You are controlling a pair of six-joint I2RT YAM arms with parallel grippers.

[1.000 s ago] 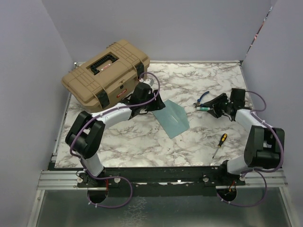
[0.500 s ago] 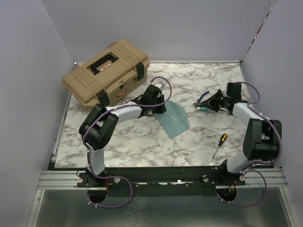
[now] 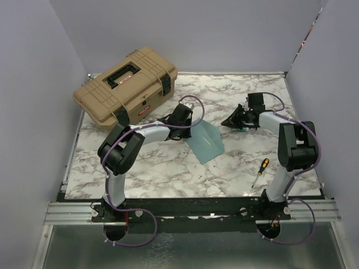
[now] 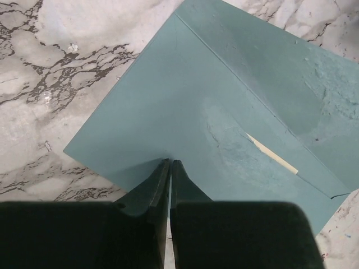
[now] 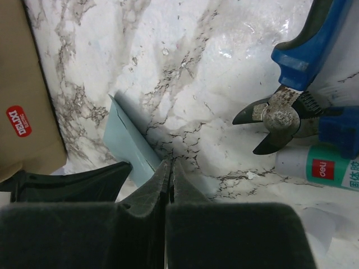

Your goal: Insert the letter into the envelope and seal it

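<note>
A flat teal paper envelope [image 3: 206, 141] lies mid-table, with a sliver of the cream paper letter [image 4: 272, 154] peeking from under its flap. The left gripper [image 4: 170, 163], jaws clenched and empty, rests on the envelope's 10 o'clock edge. The right gripper [image 5: 169, 165], likewise closed on nothing, hovers at 2 o'clock. Insertion looks done; sealing appears unfinished.

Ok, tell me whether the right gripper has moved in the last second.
Yes. The right gripper has swung left, farther from the screwdriver and closer to the envelope, which both lie where they were.

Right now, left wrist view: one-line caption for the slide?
Shut left tool at the edge of a flat teal paper envelope on marble tabletop, cream paper sliver showing at its flap.
</note>
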